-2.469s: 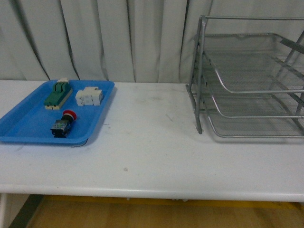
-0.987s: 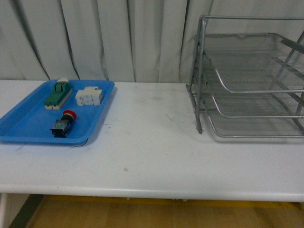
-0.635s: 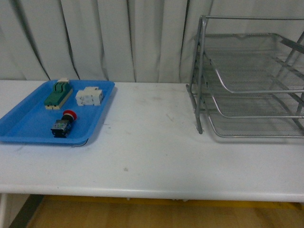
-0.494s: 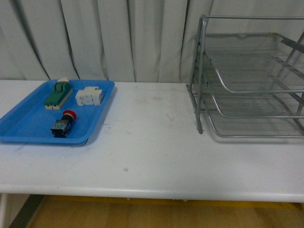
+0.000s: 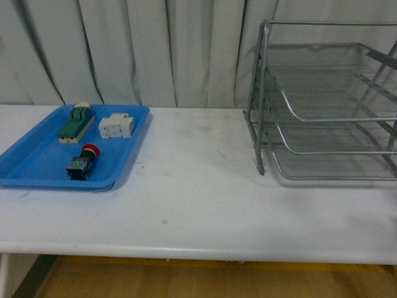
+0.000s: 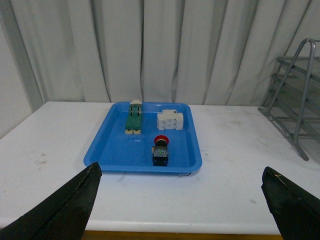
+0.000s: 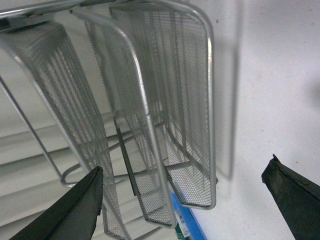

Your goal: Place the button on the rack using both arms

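Left gripper (image 6: 181, 170) gapes wide and empty facing the button (image 6: 160, 150), untouched in the blue tray (image 6: 115, 155) by the counter's (image 5: 198, 198) left edge, right gripper (image 7: 185, 167) equally open before the rack (image 7: 150, 100), so pickup and placement look all to come.

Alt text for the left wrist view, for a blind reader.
A blue tray on a white table holds the red-capped button nearest the camera, with a green-topped switch block and a white terminal block behind it. The open left pincer frames the scene; the rack shows at one edge.
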`<state>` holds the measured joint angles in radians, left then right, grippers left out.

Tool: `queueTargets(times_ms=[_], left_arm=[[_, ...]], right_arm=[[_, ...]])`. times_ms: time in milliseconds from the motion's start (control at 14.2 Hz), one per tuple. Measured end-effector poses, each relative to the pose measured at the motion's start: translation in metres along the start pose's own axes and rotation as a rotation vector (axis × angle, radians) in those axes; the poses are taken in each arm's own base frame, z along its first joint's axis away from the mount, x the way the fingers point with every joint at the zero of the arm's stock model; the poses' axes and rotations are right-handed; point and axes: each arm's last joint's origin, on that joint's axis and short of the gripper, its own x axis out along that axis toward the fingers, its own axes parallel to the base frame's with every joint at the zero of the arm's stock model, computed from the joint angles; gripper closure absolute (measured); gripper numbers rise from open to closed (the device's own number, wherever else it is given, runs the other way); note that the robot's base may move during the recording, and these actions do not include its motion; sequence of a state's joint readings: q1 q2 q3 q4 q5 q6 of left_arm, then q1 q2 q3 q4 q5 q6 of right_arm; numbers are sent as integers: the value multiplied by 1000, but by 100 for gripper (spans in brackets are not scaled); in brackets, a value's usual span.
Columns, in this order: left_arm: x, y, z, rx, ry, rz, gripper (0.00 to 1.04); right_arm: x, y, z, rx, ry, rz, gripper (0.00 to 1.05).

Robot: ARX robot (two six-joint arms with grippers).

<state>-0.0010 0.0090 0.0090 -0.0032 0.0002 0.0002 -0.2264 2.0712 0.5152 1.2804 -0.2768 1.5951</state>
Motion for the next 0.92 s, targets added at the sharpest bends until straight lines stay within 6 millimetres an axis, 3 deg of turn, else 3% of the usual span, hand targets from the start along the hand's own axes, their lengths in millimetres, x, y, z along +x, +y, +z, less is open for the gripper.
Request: queueTargets(times_ms=[423, 494, 564, 635, 917], left_arm=[[0, 0, 0, 0, 0, 0, 7], [0, 0, 0, 0, 0, 0, 7], [0, 0, 0, 0, 0, 0, 7], [0, 0, 0, 0, 0, 0, 7], [0, 0, 0, 0, 0, 0, 7]], right_arm=[[16, -1, -11, 19, 31, 7, 6], [20, 3, -14, 7, 42, 24, 6], [38, 18, -28, -79, 97, 89, 6], [46, 4, -29, -126, 122, 52, 6], [61, 7, -26, -181, 124, 85, 6]])
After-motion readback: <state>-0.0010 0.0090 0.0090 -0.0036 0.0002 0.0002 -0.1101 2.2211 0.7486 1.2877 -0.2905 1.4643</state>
